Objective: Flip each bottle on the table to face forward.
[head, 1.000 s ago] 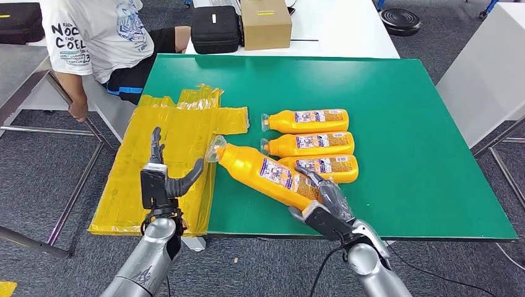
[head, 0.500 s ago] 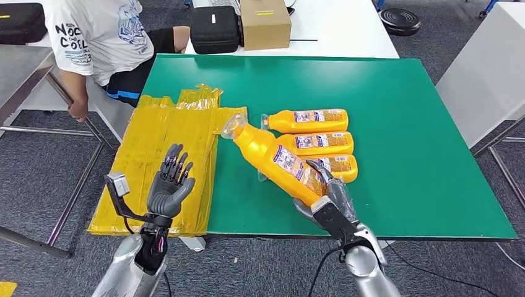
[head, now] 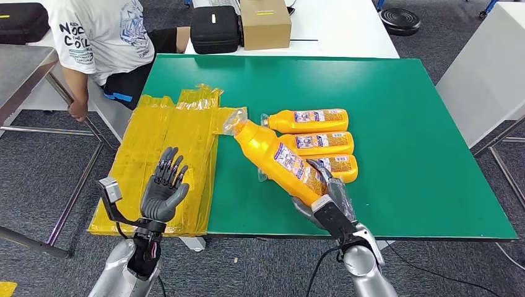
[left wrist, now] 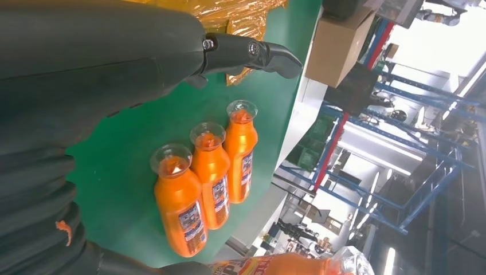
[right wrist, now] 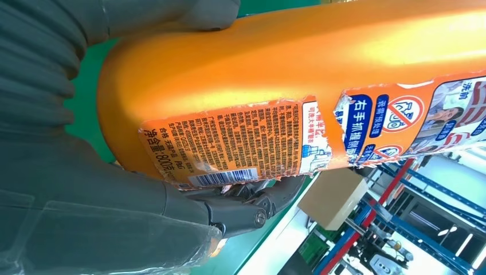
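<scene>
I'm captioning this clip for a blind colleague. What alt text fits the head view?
The robot's right hand holds a large orange bottle tilted above a green table, beside three more orange bottles lying in a row. Its left hand is raised, fingers apart, over yellow plastic sheets; a seated person is behind.

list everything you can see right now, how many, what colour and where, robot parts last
lying bottles: three, orange, side by side mid-table
held bottle: one, orange, raised at a slant over the table's near side
table: one, green
plastic sheets: yellow, table's left edge
black cases: two, one on the far white table, one in the far left corner
cardboard box: one, brown, beside the first case
person: one, white shirt, far left
left hand: grey, fingers spread, holds nothing
right hand: grey, grips the held bottle's base
</scene>
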Action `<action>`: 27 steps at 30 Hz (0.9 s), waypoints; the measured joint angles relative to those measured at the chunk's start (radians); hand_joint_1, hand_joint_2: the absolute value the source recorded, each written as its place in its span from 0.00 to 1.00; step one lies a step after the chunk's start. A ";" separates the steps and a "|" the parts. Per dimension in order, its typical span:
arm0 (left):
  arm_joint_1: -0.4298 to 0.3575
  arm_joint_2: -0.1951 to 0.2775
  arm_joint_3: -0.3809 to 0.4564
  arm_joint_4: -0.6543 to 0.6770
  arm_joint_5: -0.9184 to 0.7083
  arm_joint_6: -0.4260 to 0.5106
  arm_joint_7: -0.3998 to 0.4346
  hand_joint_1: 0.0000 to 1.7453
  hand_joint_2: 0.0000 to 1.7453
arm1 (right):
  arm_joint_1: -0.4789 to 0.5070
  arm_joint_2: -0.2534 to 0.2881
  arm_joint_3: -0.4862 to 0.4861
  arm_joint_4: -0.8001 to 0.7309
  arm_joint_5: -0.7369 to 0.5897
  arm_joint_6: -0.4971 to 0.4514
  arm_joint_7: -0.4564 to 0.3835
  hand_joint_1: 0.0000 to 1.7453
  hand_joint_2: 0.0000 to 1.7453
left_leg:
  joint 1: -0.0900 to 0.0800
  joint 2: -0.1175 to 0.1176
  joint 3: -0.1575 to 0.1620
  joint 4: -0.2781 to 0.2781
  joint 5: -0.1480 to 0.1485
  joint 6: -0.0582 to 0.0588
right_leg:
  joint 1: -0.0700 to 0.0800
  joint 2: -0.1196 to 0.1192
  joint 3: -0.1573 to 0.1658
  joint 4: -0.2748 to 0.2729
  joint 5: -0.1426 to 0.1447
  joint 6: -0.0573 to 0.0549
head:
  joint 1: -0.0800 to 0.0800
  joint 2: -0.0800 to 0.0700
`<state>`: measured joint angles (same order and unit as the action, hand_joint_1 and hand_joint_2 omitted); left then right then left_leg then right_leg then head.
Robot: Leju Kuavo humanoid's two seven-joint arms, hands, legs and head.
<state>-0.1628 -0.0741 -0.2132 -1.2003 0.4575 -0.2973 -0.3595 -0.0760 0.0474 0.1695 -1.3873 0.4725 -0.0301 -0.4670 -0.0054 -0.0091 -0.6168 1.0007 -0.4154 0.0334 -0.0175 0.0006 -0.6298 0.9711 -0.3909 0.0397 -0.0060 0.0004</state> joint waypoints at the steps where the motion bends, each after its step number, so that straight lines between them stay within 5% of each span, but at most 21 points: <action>1: 0.000 0.000 0.000 0.000 -0.013 -0.002 -0.001 0.00 1.00 | 0.000 0.001 -0.002 0.000 0.000 0.005 -0.002 1.00 1.00 | 0.000 0.000 0.000 0.000 0.000 0.000 | 0.000 0.000 0.000 0.000 0.000 0.000 | 0.000 0.000; 11: -0.046 -0.031 -0.023 0.039 -0.213 0.083 -0.015 0.00 1.00 | -0.068 0.060 0.066 0.123 0.018 0.062 -0.019 1.00 1.00 | 0.000 0.000 0.000 0.000 0.001 0.000 | 0.000 0.000 0.000 0.000 0.000 0.000 | 0.000 0.000; 27: -0.072 -0.046 -0.053 0.091 -0.134 -0.027 -0.018 0.00 1.00 | -0.184 0.098 0.238 0.437 0.012 0.058 -0.037 1.00 1.00 | 0.000 0.000 0.000 0.000 0.001 -0.001 | 0.000 0.000 0.000 0.000 0.000 0.000 | 0.000 0.000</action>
<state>-0.2350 -0.1204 -0.2664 -1.1091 0.3237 -0.3246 -0.3774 -0.2599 0.1454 0.4070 -0.9508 0.4845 0.0275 -0.5045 -0.0053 -0.0091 -0.6170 1.0007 -0.4148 0.0329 -0.0174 0.0006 -0.6301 0.9712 -0.3907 0.0397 -0.0059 0.0004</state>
